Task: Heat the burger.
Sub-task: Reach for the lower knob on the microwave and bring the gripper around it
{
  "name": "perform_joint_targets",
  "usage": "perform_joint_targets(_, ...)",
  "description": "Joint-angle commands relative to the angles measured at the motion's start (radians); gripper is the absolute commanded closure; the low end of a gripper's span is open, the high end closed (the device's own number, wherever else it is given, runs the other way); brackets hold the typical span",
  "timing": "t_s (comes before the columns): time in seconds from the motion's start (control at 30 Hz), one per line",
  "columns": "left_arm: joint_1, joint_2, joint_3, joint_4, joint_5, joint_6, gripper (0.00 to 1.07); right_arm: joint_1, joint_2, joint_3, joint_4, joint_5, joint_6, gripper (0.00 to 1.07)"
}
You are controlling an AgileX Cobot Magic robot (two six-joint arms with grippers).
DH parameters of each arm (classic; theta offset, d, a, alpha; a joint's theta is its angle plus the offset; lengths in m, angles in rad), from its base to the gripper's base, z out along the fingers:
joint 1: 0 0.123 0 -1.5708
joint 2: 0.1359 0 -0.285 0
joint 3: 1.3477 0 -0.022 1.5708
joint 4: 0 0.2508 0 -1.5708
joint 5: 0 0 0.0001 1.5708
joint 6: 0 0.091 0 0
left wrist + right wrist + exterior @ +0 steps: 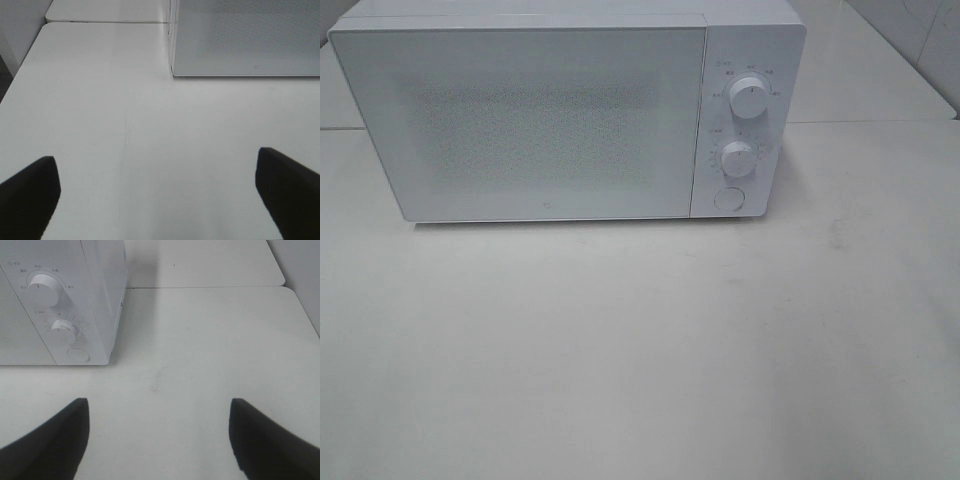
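Left end effector [155,162]: released, jaws wide, above the tabletop [100,100] near the microwave [245,40] door.
Right end effector [159,405]: released, holding nothing, near the dials [42,287].
Microwave: door [520,120] closed, frosted.
Burger: I cannot tell where it lies relative to either end effector; my views don't show it.

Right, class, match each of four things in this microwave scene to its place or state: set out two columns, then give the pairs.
Column one:
1 microwave door
2 upper knob
3 round button
4 left gripper

Column two:
A lowest on the control panel
B open, holding nothing
C shut
D highest on the control panel

Pairs: 1-C, 2-D, 3-A, 4-B
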Motion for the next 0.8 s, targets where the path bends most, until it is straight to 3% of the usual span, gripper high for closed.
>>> perform_joint_targets(0.03, 0.001, -0.025, 0.003, -0.006, -0.008, 0.0, 0.08, -0.008, 0.08, -0.007, -0.002, -0.1, -0.002, 0.32)
perform_joint_targets(0.53, 0.001, -0.025, 0.003, -0.006, -0.008, 0.0, 0.08, -0.008, 0.296, 0.001, 0.025, -0.358, 0.0, 0.32)
perform_joint_targets(0.8, 0.001, -0.025, 0.003, -0.006, -0.008, 0.0, 0.08, -0.007, 0.365, 0.126, 0.024, -0.708, -0.001, 0.32)
